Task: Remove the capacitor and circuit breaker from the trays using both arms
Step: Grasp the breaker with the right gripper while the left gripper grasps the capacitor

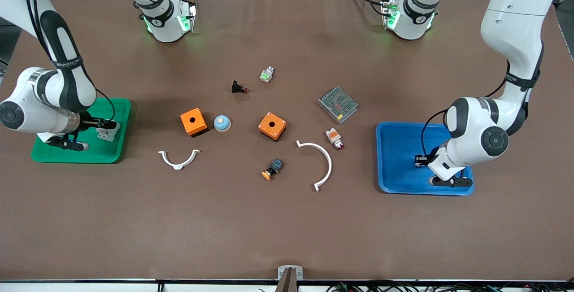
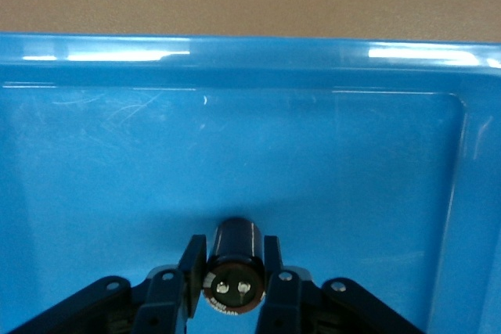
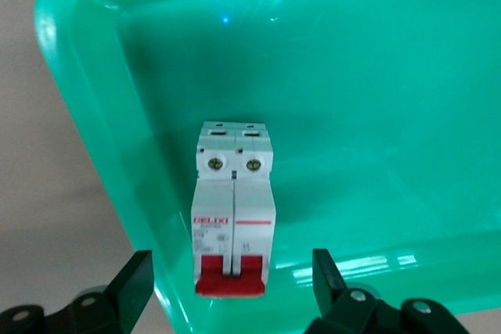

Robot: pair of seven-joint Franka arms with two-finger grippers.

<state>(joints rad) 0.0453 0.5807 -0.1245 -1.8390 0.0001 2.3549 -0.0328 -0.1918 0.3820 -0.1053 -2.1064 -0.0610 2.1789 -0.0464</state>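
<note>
The capacitor (image 2: pixel 235 260), a tiny black cylinder with a shiny end, sits between the fingers of my left gripper (image 2: pixel 235 267), which is shut on it. It is held low over the floor of the blue tray (image 2: pixel 329 146); the front view shows this gripper (image 1: pixel 420 161) over that tray (image 1: pixel 397 146). The breaker (image 3: pixel 232 205), a white block with red levers, lies in the green tray (image 3: pixel 360 115). My right gripper (image 3: pixel 232 275) is open around its lever end, with both fingers clear of it. The front view shows the breaker (image 1: pixel 109 132) by this gripper (image 1: pixel 102 127) in the tray (image 1: pixel 112 154).
Between the trays lie two orange boxes (image 1: pixel 193 121) (image 1: pixel 272 126), a blue-white dome (image 1: pixel 222 123), a black red-tipped button (image 1: pixel 238 88), a green-white part (image 1: pixel 267 75), a mesh-covered unit (image 1: pixel 337 104), an indicator lamp (image 1: pixel 334 138), a black-blue switch (image 1: pixel 273 168) and two white curved pieces (image 1: pixel 178 159) (image 1: pixel 322 163).
</note>
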